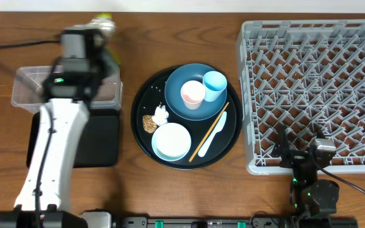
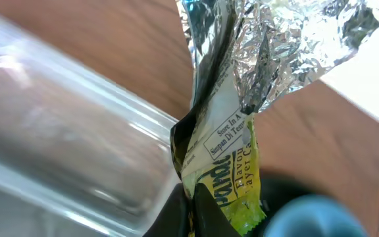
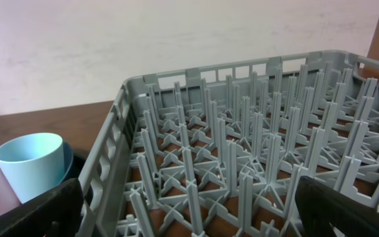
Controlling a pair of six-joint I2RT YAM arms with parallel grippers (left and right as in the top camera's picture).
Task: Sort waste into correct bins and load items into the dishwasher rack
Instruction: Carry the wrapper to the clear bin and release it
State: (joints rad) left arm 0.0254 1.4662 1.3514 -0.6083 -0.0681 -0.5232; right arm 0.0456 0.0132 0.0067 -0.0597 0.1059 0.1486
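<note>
Wooden tabletop (image 1: 170, 38): left gripper (image 2: 193, 214) pinches the snack wrapper (image 2: 229, 151), its length pointing outward, beside the far rim of the clear tub (image 2: 77, 99) (right gripper (image 3: 189, 201) spread, well apart).

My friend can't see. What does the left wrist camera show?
A crinkled yellow-silver wrapper is pinched in the left gripper. The clear tub sits blurry beside it, with brown table behind.

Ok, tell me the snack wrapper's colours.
The snack wrapper is yellow-green print and crinkled silver foil; best in left wrist view.
</note>
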